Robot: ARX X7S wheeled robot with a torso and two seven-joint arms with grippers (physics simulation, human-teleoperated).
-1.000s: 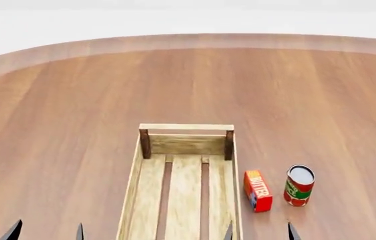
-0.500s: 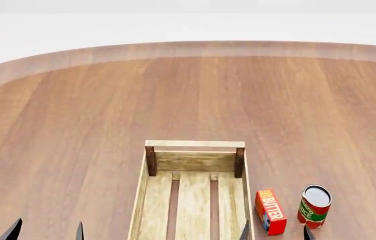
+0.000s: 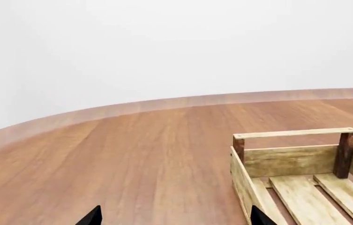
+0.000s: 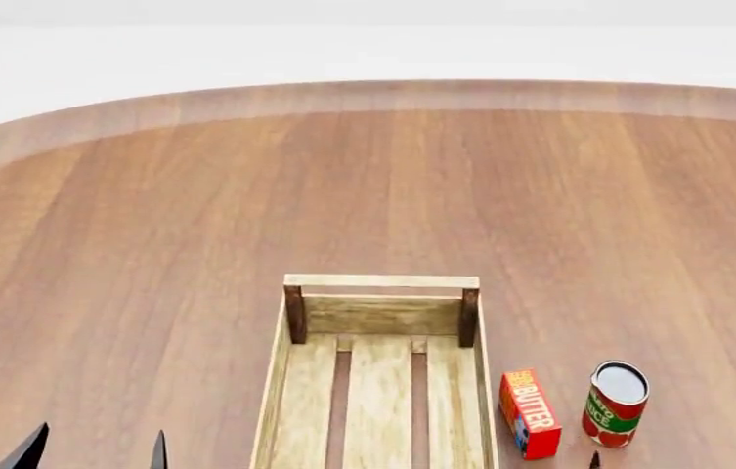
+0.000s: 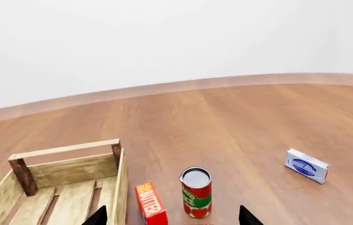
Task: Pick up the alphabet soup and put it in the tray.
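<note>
Right gripper [image 5: 171, 216], fingers spread, now pulled back near the red can [image 5: 196, 192] and butter [image 5: 150, 203] beside the tray [image 4: 381, 281]; soup unseen, search continuing.

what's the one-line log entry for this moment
soup: not in view | tray: empty | left hand: open, idle | right hand: open, facing red-green can

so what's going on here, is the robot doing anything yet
Nothing is being handled yet. Both grippers, left and right, hang open and empty above the round wooden table. The long light-wood slatted tray sits empty. Right of it stand a red butter box and a red and green can; a blue and white packet lies further right. No blue and yellow soup can is in view.
</note>
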